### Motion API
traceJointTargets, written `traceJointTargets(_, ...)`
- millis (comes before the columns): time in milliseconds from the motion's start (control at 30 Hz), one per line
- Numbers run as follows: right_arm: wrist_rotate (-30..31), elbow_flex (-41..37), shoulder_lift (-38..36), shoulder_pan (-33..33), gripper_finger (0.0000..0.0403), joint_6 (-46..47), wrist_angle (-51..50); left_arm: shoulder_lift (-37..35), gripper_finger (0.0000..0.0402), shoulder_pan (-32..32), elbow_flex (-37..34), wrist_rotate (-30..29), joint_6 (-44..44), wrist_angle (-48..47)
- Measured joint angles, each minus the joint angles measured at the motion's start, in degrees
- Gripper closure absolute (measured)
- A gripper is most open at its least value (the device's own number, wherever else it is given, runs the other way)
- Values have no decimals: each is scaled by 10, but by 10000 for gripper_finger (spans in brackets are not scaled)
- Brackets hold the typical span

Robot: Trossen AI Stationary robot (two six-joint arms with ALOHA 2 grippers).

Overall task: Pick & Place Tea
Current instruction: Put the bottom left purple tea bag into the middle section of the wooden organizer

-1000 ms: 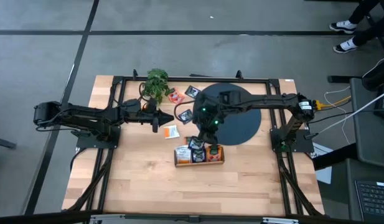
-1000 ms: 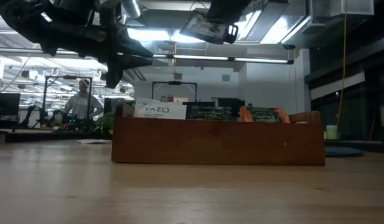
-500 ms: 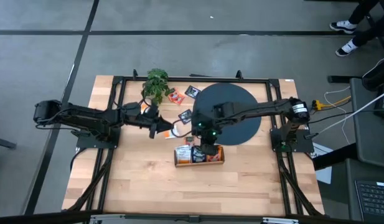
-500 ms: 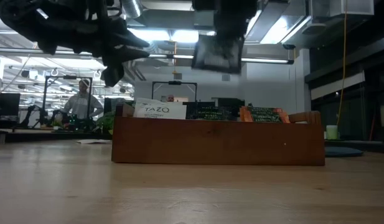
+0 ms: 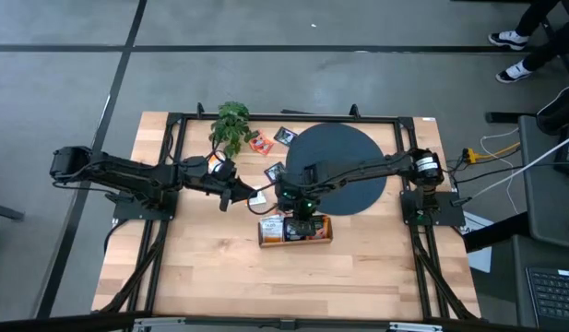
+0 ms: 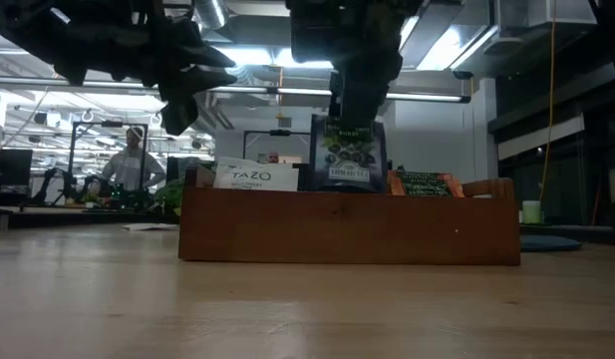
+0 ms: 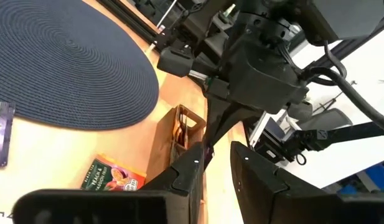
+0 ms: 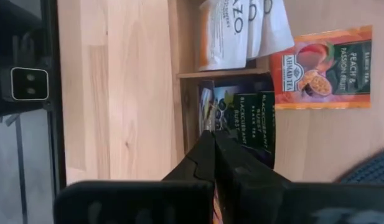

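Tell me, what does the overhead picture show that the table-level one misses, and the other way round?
The high view better shows the round dark woven mat, the small green leafy plant and loose tea packets on the table.

Only the low view shows the dark packet's blackcurrant label, upright above the box, and a person in the room behind.

Both show the brown wooden box of packets, the right gripper over it, and the left gripper nearby.
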Motion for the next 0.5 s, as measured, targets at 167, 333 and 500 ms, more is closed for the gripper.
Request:
traceJointTargets(167, 2, 0, 6, 0, 402, -10, 6, 0, 324, -17, 0, -27, 1, 0)
traceJointTargets(333, 15, 0, 15, 0, 401, -13, 12, 0, 325, -26, 0, -28, 2, 0)
traceJointTargets(500, 15, 0, 30, 0, 401, -24, 8, 0, 325, -28, 0, -28, 2, 0)
